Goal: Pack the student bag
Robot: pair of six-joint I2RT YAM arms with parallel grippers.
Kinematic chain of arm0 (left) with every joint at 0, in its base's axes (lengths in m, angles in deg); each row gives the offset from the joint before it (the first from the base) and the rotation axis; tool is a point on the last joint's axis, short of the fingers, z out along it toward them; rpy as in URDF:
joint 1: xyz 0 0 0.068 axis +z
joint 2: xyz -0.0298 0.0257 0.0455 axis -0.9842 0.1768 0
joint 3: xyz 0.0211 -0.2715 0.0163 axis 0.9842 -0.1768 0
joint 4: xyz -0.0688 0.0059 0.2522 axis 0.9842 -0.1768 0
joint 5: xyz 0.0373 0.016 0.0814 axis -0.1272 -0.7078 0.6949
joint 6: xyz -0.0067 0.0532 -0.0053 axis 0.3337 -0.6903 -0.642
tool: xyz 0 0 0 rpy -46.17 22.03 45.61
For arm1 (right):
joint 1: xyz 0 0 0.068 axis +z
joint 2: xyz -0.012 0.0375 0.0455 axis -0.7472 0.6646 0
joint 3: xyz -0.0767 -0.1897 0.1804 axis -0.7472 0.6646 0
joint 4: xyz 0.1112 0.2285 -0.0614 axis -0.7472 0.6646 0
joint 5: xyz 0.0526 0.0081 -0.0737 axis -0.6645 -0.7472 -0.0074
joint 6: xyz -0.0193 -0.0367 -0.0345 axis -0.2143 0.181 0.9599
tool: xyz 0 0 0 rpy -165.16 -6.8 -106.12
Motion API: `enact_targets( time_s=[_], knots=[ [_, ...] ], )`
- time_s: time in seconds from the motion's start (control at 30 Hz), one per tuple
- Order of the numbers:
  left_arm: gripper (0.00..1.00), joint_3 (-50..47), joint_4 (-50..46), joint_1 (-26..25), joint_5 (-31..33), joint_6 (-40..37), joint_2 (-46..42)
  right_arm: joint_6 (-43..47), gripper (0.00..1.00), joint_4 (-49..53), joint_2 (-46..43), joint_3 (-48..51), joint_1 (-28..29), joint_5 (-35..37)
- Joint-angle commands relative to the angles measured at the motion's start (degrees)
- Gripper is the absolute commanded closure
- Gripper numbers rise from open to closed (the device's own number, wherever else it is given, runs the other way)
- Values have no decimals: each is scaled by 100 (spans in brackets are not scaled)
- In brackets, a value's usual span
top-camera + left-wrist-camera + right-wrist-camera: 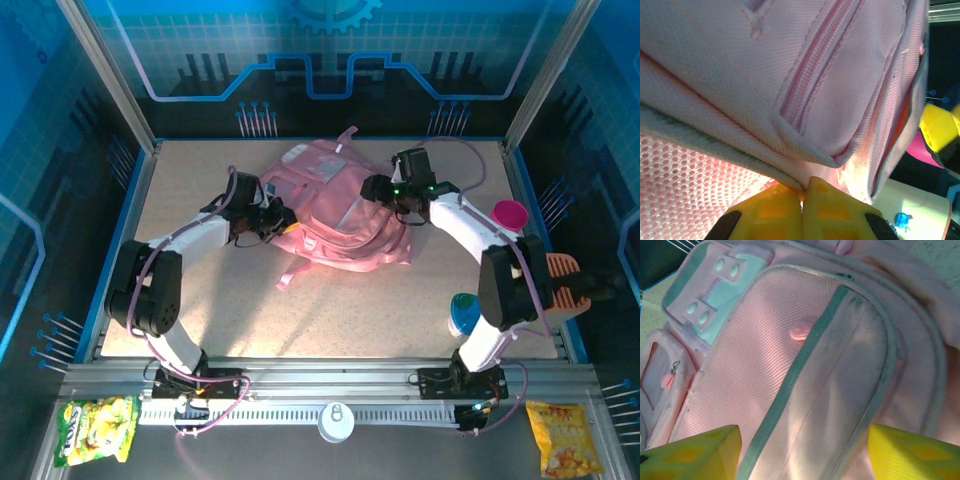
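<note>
We show the left gripper [802, 196] pinched shut on the bag [340, 230], right gripper [802, 452] open over it; so thin an edge hold may slip

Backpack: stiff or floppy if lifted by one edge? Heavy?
Likely floppy: the backpack lies slumped, soft fabric and mesh. Probably light: it looks flat. The left end effector, pinching its trim, may lift only that edge.

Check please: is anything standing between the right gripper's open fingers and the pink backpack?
Nothing visible does. In the right wrist view the right gripper has its fingers open, and the student bag lies directly ahead of them. Its pink fabric shows in the gap, with no other thing in front.
</note>
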Motion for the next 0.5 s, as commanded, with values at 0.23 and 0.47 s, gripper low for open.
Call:
enact_targets(
  time_s=[0.23,0.47],
  knots=[
    [100,-42,680,-328,-230,304,-265,-649,37,391,-1473,1221,1970,1803],
    [100,-42,1090,-688,-275,709,-40,-1491,53,-671,-951,1466,3030,2246]
  ],
)
